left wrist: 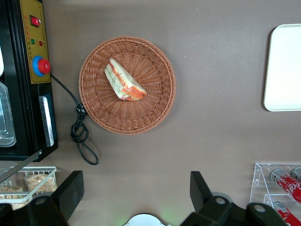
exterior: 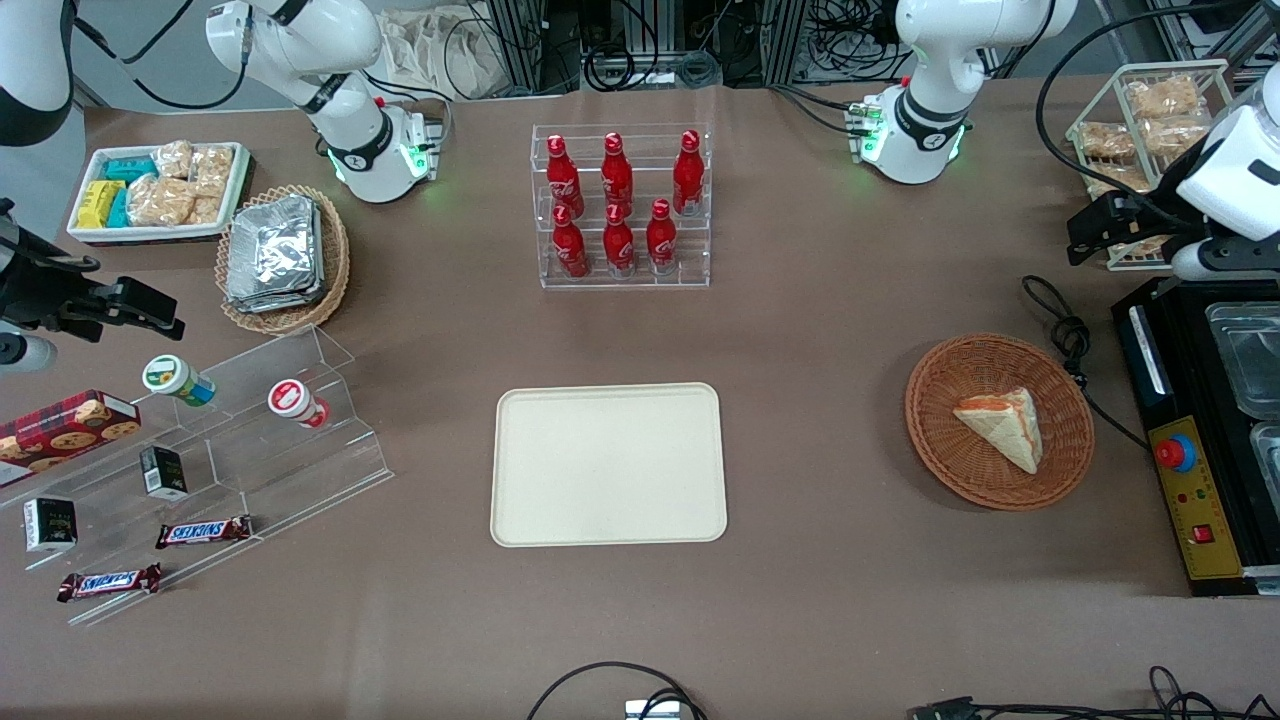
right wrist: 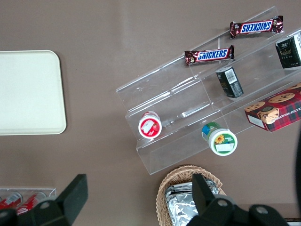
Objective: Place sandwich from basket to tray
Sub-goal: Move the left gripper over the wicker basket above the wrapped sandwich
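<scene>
Nearest the front camera, the tray (exterior: 608, 464) is lying bare at the table's middle. Toward the working arm's end, the basket (exterior: 935, 440) is resting on the cloth, and the sandwich (exterior: 1003, 424) is being held in it, lying flat, its long axis running slantwise with its narrow tip pointing nearer the front camera. Farther from that camera than the basket and well above the table, the gripper (exterior: 1110, 228) is being carried with its fingers (left wrist: 70, 192) spread wide and nothing between them. As judged, the gripper is needing to be brought down and toward the front camera, and turned so the wedge's bread faces are being spanned.
</scene>
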{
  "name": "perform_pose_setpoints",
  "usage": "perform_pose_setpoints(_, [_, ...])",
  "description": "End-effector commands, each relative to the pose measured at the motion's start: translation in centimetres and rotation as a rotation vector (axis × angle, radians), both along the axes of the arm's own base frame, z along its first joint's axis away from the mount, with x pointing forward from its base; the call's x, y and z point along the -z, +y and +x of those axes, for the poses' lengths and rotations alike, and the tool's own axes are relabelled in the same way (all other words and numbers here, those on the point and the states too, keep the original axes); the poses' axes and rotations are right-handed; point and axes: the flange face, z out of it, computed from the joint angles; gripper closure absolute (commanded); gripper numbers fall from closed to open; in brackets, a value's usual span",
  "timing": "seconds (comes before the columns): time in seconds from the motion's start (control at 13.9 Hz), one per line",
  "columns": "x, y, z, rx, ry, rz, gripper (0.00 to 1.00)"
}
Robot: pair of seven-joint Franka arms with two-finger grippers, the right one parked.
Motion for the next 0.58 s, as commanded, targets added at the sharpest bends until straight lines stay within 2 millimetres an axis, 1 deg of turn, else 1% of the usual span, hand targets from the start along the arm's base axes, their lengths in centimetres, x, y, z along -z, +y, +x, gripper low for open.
perform_pose_setpoints(0.0, [-0.4, -0.1, 0.0, 0.011, 0.008, -0.006, 0.0])
perform_pose_setpoints(0.14, [-0.5, 0.7, -0.1, -0.001, 0.013, 0.0, 0.0])
perform_pose_setpoints(0.22, [-0.4, 1.6, 0.0, -0.018, 0.014, 0.004, 0.0])
perform_pose_setpoints(0.29, [0.1, 3.4, 0.0, -0.075, 0.026, 0.007, 0.0])
perform_pose_setpoints(0.36, [1.5, 4.7, 0.0, -0.121, 0.055, 0.012, 0.0])
perform_pose_setpoints(0.5, [3.3, 7.2, 0.0, -0.274, 0.058, 0.019, 0.0])
